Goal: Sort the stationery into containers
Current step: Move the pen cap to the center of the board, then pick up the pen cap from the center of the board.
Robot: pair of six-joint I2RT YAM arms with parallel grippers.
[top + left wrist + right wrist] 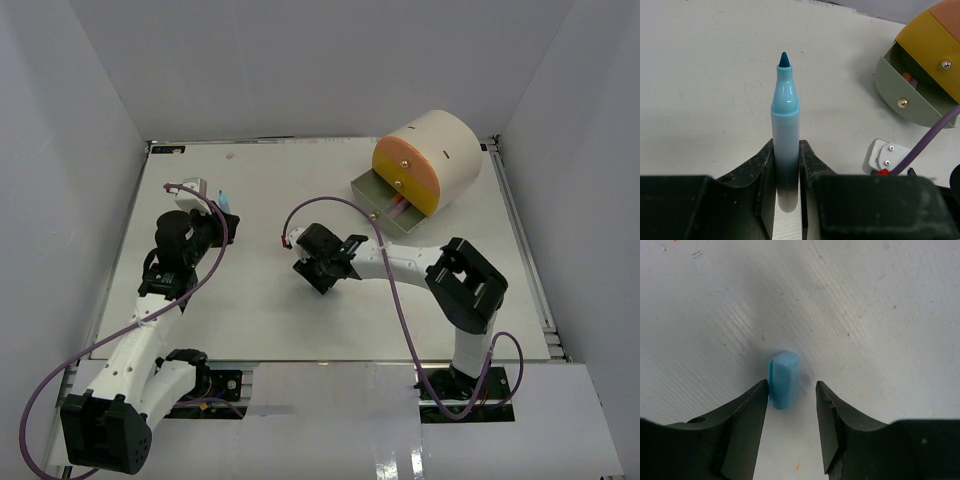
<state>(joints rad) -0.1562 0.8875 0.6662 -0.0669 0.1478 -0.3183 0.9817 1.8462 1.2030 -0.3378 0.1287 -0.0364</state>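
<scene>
The cap (784, 379) sits just beside one finger of the right gripper (791, 387), off centre, so closing may push it aside. These fingers are apart, low over the middle of the table (250, 320). The left gripper (786, 150), toward the left edge, is clamped on the uncapped blue marker (785, 115). The open grey drawer (385, 200) is at the far right corner.

Light-blue marker (785, 145), blue cap (785, 381)

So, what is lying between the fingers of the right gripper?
A small blue cap, on the table, close to one finger of the open right gripper; the right wrist view shows it.
</scene>
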